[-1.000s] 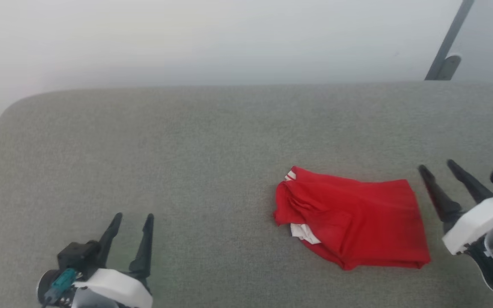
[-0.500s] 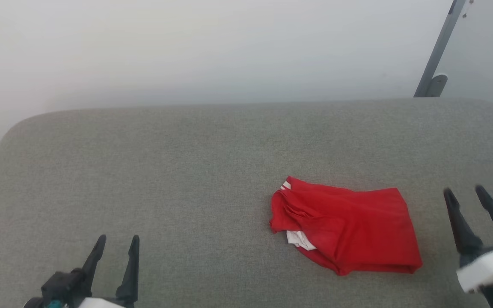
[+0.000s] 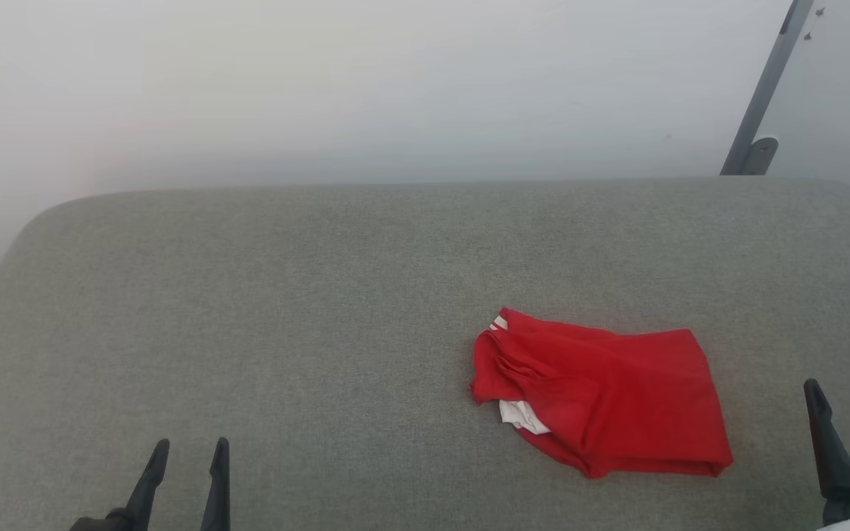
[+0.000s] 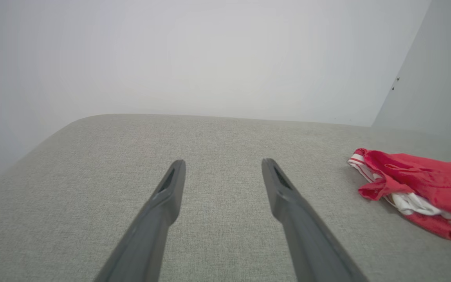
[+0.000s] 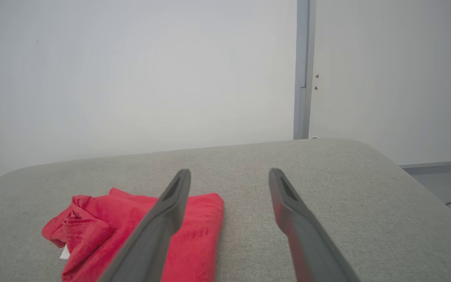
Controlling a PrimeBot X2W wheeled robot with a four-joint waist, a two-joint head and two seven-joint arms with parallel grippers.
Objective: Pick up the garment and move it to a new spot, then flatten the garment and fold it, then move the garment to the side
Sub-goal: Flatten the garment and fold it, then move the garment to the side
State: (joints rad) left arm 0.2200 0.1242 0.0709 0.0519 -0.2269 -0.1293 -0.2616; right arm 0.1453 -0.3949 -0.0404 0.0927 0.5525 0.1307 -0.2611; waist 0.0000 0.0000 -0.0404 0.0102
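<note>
Fingers wide, nothing held.
The left fingers [image 3: 147,479] and right fingers [image 3: 824,436] stand clear of the garment [image 3: 602,394] on the surface [image 3: 322,295].

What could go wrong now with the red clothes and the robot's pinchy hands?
1. The garment is bunched at its left end, with a white bit sticking out, so the fold may slump open.
2. The open right gripper sits close to the garment's right edge; a sideways swing might snag it.
3. The cloth looks thin and layered, so a pinch might lift just the top layer.
</note>
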